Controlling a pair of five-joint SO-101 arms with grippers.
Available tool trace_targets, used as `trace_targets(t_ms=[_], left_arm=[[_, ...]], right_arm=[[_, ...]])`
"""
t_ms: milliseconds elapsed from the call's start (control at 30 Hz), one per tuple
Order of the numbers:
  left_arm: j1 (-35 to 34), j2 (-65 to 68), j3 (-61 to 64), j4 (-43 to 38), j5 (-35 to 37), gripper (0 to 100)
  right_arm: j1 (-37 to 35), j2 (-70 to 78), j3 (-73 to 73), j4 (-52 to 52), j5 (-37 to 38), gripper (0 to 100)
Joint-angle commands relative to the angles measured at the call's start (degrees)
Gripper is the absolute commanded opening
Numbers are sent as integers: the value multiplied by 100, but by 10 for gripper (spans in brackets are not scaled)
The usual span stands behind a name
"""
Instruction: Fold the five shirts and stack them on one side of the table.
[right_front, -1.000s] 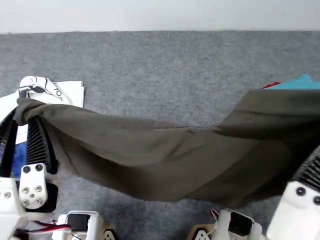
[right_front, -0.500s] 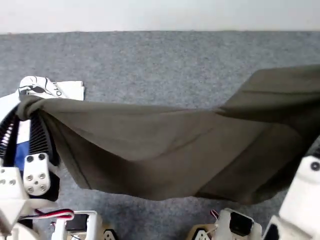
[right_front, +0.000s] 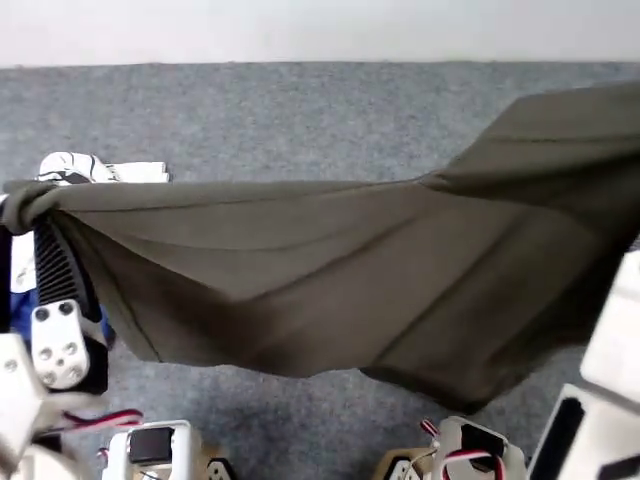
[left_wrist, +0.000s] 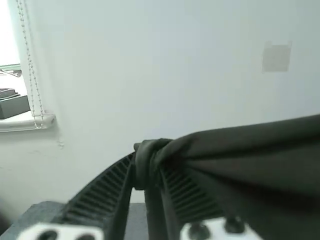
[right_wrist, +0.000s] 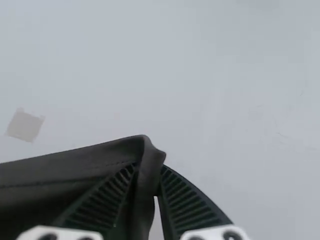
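Note:
A dark olive shirt (right_front: 350, 270) hangs stretched in the air across the grey table (right_front: 300, 110). One bunched corner sits at the far left, pinched by my left gripper (right_front: 28, 205), which is shut on it. In the left wrist view the cloth (left_wrist: 250, 160) is knotted between the ribbed fingers of the left gripper (left_wrist: 147, 167). At the right, the shirt runs off the high view's edge. In the right wrist view my right gripper (right_wrist: 152, 172) is shut on a folded edge of the shirt (right_wrist: 60, 170).
A white printed shirt (right_front: 75, 168) lies at the table's left side, with a blue cloth (right_front: 20, 310) beside the left arm. The arm bases (right_front: 150, 450) stand along the near edge. A white wall bounds the far side.
Both arms have moved the olive shirt a little farther back. It now spreads wider and covers the teal and red cloth seen at the right a second ago.

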Motion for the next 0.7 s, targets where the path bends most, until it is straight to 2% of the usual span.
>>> trace_targets(t_ms=[0,267,467,667], left_arm=[[-62,26,268,-105,53,13],[-44,26,1138,-316,53,13],[-26,35,2088,-1292,44,13],[-44,299,3064,-2215,-554,13]], right_arm=[[22,233,-62,215,70,9],[-4,813,264,277,18,10],[-840,1868,545,-40,26,10],[-1200,3477,545,-629,62,10]])
